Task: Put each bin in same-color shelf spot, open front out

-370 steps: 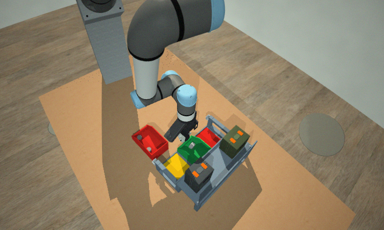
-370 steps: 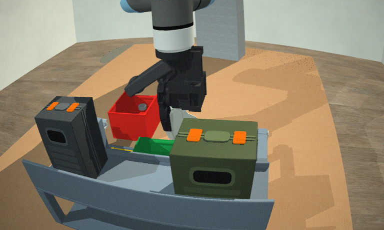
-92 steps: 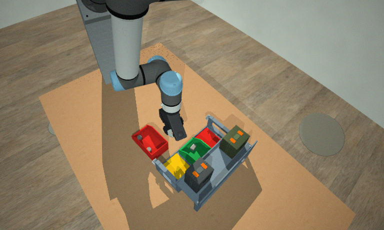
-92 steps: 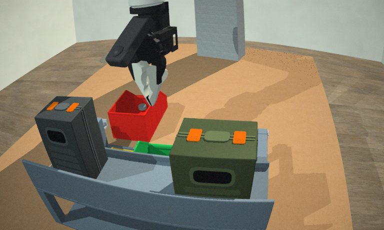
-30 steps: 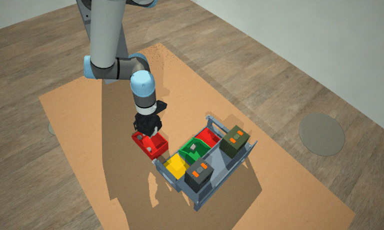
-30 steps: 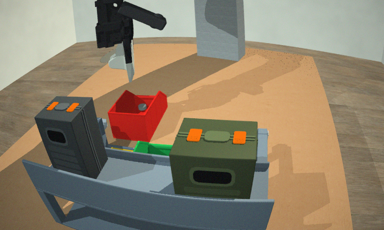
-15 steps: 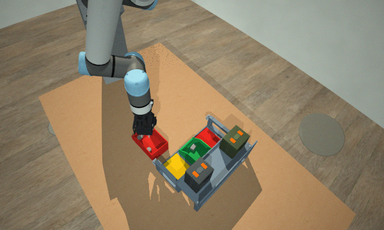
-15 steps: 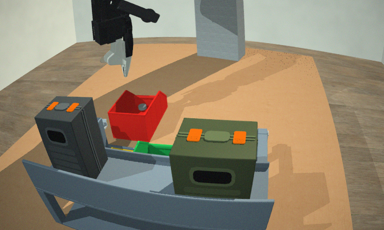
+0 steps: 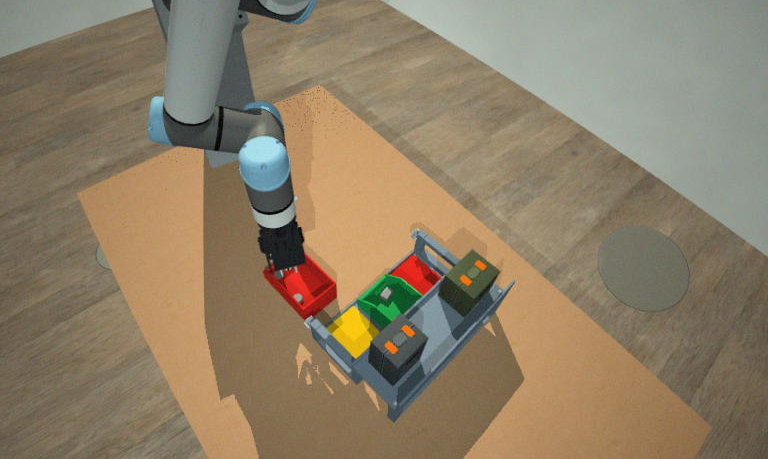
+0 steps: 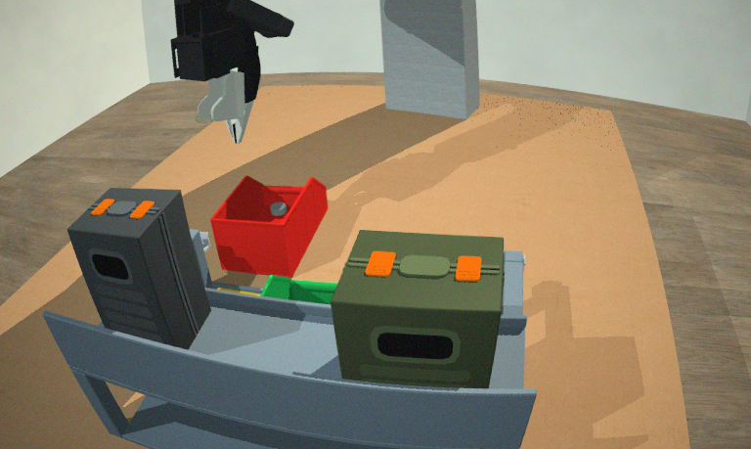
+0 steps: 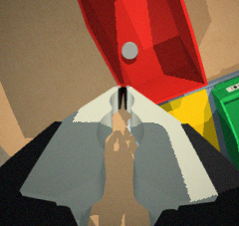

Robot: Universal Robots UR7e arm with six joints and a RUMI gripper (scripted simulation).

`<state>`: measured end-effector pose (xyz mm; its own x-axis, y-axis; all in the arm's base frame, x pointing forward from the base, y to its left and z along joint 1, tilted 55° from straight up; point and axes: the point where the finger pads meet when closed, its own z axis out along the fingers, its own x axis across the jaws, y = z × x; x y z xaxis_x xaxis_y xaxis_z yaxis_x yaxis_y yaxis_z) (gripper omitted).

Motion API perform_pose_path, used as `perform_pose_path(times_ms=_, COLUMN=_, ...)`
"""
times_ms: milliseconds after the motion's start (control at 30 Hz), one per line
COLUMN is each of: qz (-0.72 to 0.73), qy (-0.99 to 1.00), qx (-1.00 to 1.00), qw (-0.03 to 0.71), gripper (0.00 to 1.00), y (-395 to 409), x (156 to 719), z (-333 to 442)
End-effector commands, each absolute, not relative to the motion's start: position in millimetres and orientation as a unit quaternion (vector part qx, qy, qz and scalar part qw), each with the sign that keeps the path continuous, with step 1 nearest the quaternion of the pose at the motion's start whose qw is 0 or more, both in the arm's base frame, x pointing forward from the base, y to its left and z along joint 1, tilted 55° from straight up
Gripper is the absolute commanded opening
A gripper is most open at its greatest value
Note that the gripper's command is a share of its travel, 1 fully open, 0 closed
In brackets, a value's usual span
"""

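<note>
A red bin (image 9: pixel 300 290) stands on the table just in front of the grey shelf (image 9: pixel 407 324), near its yellow-marked end. It also shows in the exterior view (image 10: pixel 268 225) and the wrist view (image 11: pixel 144 42). Small grey parts (image 11: pixel 129 50) lie inside it. My gripper (image 9: pixel 280 272) is shut and empty. It hangs well above the bin's far rim in the exterior view (image 10: pixel 237 134), its tips (image 11: pixel 121 94) over the bin's edge. A green bin (image 9: pixel 387 301) sits in the shelf's middle spot, between a yellow mark (image 9: pixel 352 329) and a red mark (image 9: pixel 416 273).
A dark grey box (image 9: pixel 397 348) and an olive box (image 9: pixel 468 281) with orange latches stand on the shelf's upper board. The robot's grey base column (image 10: pixel 428 45) rises at the table's far side. A grey disc (image 9: pixel 642 267) lies on the floor.
</note>
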<state>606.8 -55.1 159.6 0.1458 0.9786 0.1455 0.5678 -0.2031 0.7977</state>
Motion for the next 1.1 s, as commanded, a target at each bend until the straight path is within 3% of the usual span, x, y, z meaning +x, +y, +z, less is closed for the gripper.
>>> perform_pose_path(times_ms=0, qz=0.33, qy=0.591, qx=0.665, qw=0.315, gripper=0.0, y=-60.0, x=604.5, z=160.2)
perform_pose_path(times_ms=1067, qz=0.277, qy=0.688, qx=0.563, qw=0.365, gripper=0.0, y=-75.5, x=597.9, z=161.7)
